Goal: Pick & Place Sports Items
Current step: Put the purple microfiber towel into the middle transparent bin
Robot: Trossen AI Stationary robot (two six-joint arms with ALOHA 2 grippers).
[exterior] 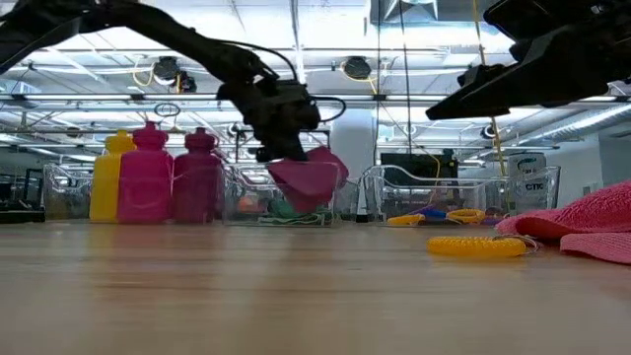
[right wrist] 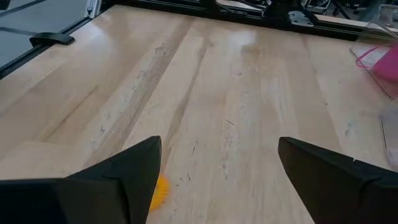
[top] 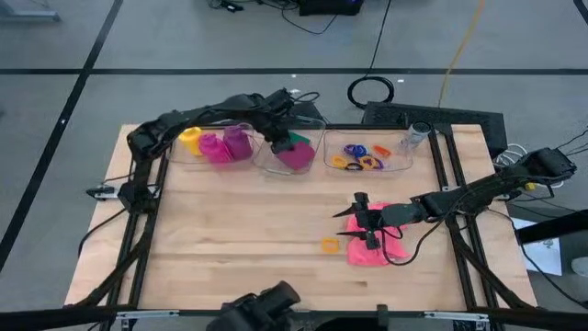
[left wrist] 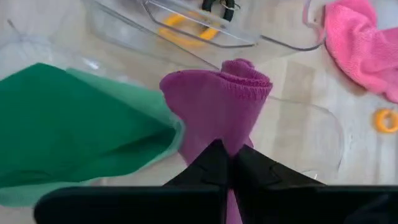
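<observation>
Left gripper pinched tight on the magenta cloth, dangling it over the middle clear bin beside the green cloth — soft, light, floppy, best nipped at a fold — while the right gripper hovers wide open, empty, over the pink cloth.

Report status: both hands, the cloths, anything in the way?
Left hand shut on magenta cloth, hanging over middle bin. Right hand open above pink cloth, yellow ring beside it. Nothing blocking.
</observation>
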